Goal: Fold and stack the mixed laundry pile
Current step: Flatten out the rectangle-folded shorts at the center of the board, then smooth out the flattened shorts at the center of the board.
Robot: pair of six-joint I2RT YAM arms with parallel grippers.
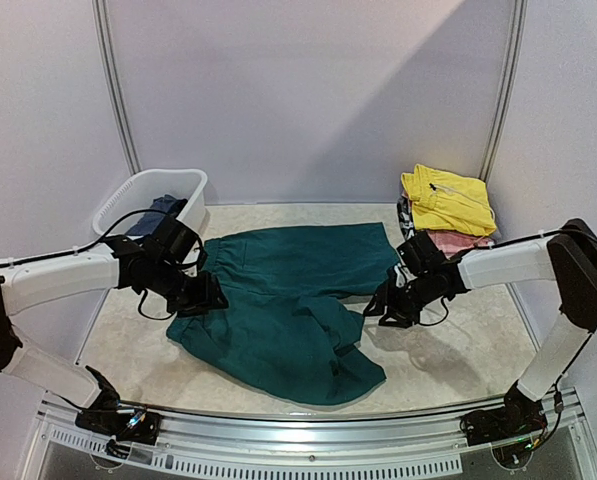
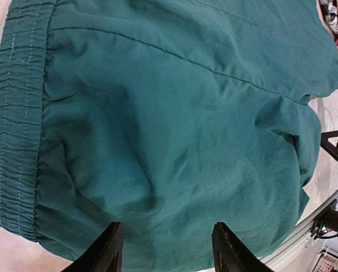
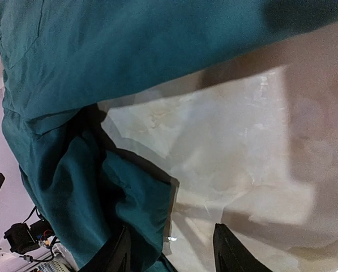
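Observation:
The dark teal shorts lie spread across the middle of the table, elastic waistband to the left. My left gripper hovers low over the waistband end. Its jaws stand apart, and teal cloth fills the space under and between the fingers. My right gripper is at the shorts' right side, by a leg hem. It is open, with a hem corner lying by one finger and bare table under the rest of the gap.
A white plastic tub stands at the back left with a dark blue garment in it. At the back right a yellow garment tops a folded stack, with pink cloth beneath. A metal rail runs along the near edge.

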